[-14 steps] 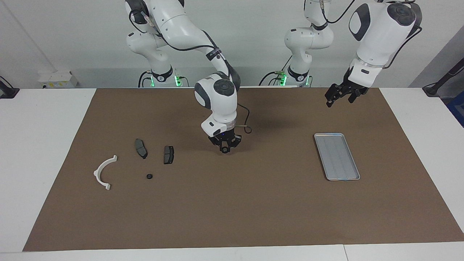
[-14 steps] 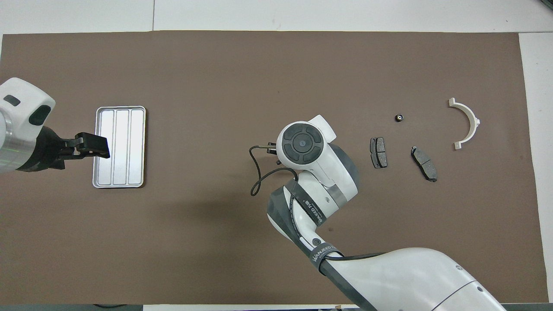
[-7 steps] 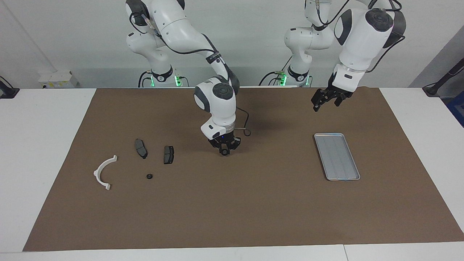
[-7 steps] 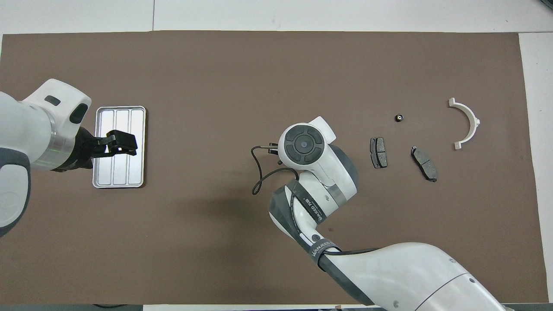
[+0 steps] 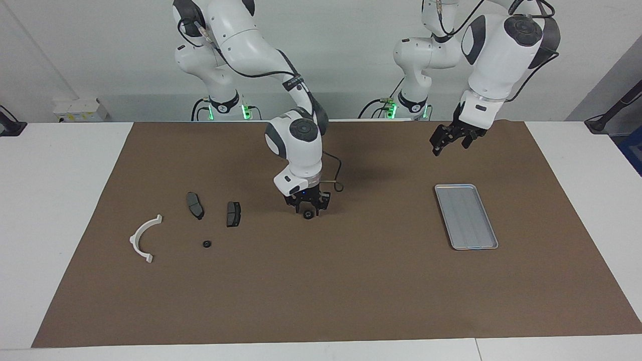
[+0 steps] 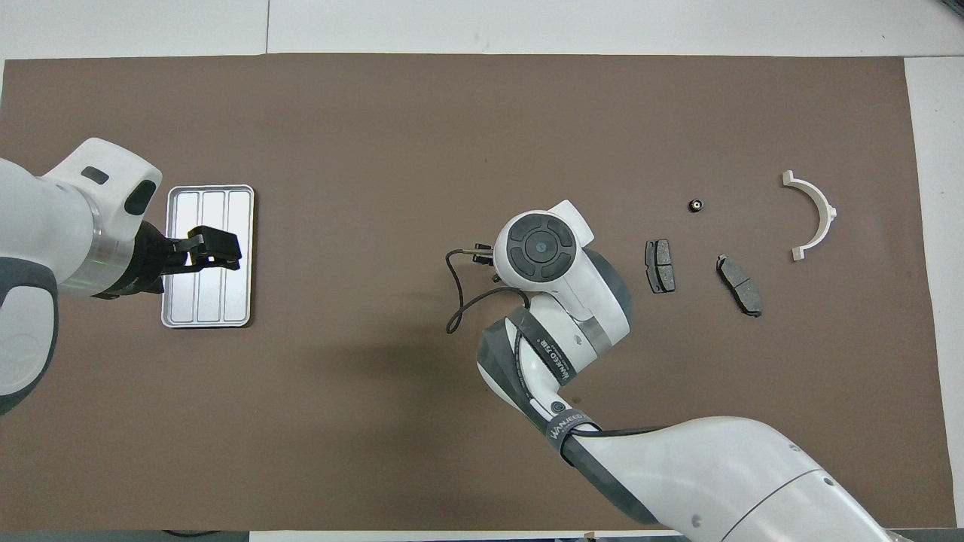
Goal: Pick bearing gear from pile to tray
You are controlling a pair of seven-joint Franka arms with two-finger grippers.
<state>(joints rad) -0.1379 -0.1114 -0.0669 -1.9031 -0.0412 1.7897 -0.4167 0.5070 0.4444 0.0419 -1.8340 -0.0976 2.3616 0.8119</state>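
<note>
While the right arm is reaching out over the middle of the brown mat (image 5: 351,281), we are watching the right gripper (image 5: 307,210) pointing straight down, very low over the mat. A small black bearing gear (image 5: 307,215) is sitting right at its tip, and we cannot tell whether this gripper is clamping the part or standing spread around it, nor whether the part is touching the mat. From overhead, the arm's own wrist is hiding the part.

The left gripper (image 5: 448,140) (image 6: 218,248) is hovering up in the air over the tray (image 5: 454,186) (image 6: 207,309), spread wide and carrying nothing. The tray is lying flat toward the left arm's end of the table, well apart from the gear.

Toward the right arm's end, we are seeing the pile spread out loosely: two dark brake pads (image 5: 195,205) (image 6: 739,284) near each other, a second small black ring (image 5: 206,244) (image 6: 696,205) farther from the robots than the pads, and a white curved arc (image 5: 136,233) (image 6: 822,200) closest to the mat's end.
</note>
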